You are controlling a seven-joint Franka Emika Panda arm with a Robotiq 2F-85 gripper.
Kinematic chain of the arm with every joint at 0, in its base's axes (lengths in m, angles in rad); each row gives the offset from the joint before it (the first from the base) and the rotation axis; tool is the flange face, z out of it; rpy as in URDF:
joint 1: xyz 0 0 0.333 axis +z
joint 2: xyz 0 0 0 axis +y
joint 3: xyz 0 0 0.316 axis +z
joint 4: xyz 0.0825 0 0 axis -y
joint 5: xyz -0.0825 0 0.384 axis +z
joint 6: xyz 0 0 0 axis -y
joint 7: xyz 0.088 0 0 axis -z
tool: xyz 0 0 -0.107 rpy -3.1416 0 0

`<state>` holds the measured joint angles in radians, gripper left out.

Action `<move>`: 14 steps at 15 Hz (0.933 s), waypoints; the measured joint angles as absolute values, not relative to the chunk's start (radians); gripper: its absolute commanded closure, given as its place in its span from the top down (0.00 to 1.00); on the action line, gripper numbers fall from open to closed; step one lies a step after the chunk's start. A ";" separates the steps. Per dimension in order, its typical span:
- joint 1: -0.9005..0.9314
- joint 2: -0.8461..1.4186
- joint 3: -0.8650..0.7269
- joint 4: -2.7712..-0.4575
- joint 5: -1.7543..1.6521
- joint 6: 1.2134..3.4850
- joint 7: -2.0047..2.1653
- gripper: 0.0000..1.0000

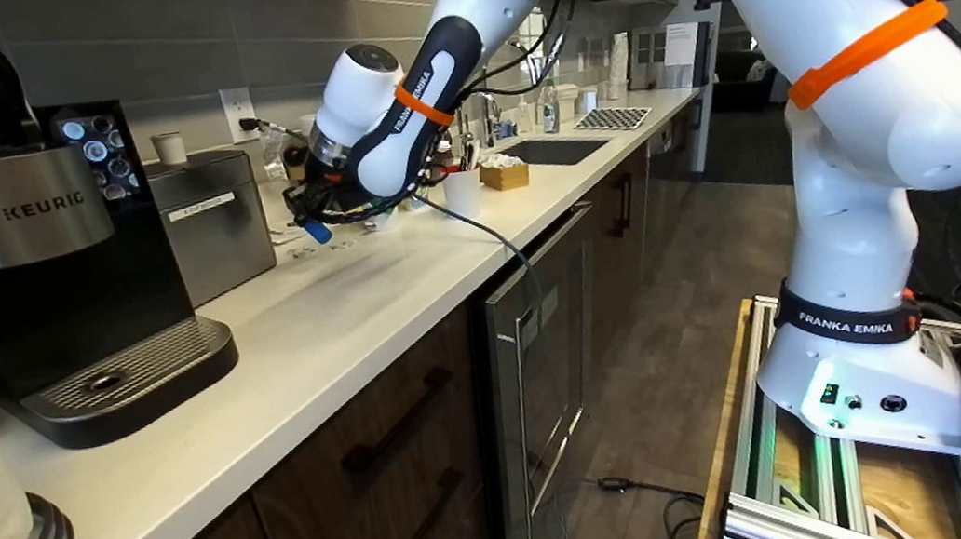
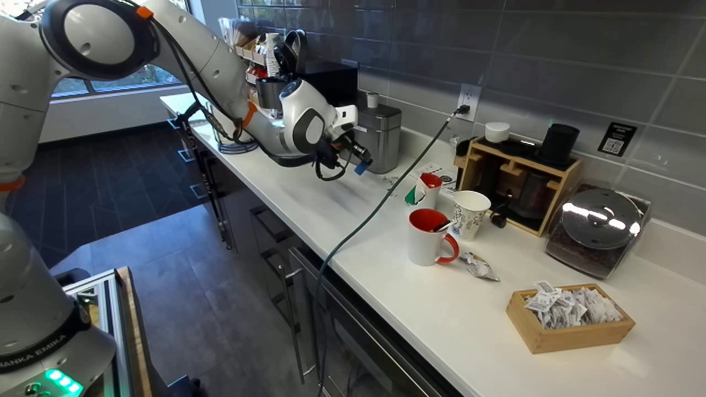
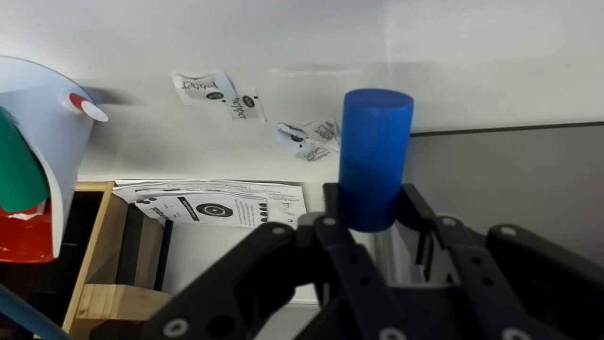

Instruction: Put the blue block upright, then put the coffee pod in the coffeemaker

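Note:
The blue block is a small cylinder pinched between the fingers of my gripper, its far end sticking out past the fingertips. In both exterior views the blue block hangs tilted in the air above the counter, near the grey metal box. The black coffeemaker with its silver band stands against the wall, its drip tray bare; my arm partly covers it in an exterior view. A small white cup-shaped thing, possibly the coffee pod, sits on top of that box.
The grey metal box is close beside the gripper. Pepper packets and papers lie underneath. Mugs, a paper cup and a wooden stand occupy the counter. A cable crosses to the wall outlet.

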<state>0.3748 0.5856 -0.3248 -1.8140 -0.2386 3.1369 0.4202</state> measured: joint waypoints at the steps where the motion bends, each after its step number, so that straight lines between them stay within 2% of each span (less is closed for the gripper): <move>1: 0.380 0.599 -0.330 -1.817 -0.238 3.180 0.425 0.08; 7: 0.368 0.651 -0.285 -1.906 -0.257 3.643 0.311 0.08; 11: 0.219 0.658 -0.082 -1.967 -0.275 3.860 0.095 0.08; 14: 0.137 0.676 0.009 -1.986 -0.332 3.943 0.046 0.08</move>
<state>0.1371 0.6759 0.0092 -1.9861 -0.3321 3.9428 0.0456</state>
